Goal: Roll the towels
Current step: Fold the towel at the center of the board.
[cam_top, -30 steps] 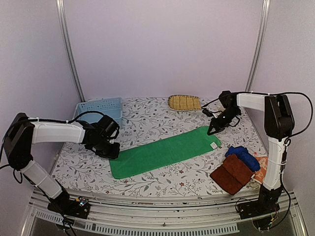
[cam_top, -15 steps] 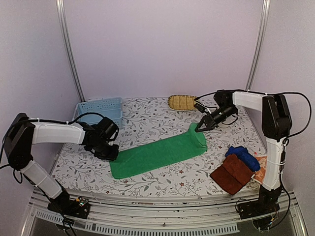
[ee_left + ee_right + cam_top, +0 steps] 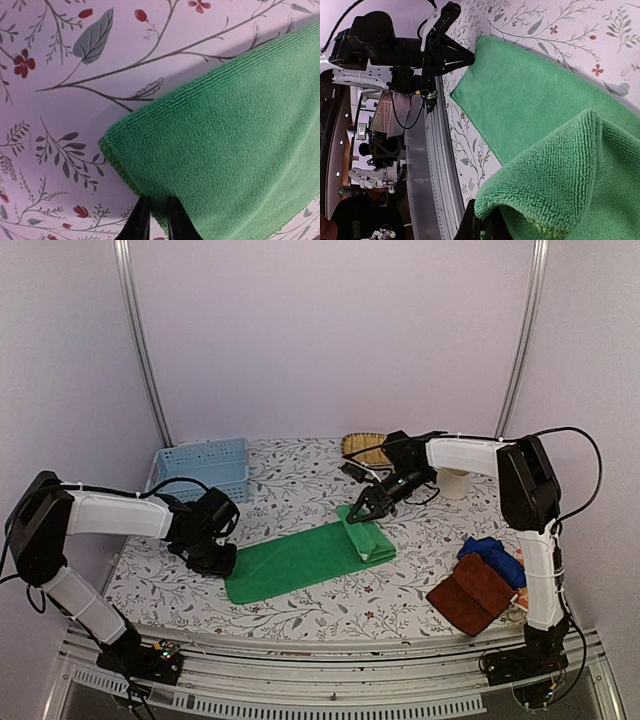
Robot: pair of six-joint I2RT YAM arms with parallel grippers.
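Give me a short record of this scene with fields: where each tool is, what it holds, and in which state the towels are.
left tool: part open on the left end of the green towel, low on the table
right tool: shut on the green towel's right end, lifted and folded back over the flat part
green towel: mostly flat, not yet rolled
brown towel: folded, near right corner, no tool on it
blue towel: bunched, just behind the brown towel
basket: far left
straw tray: far middle
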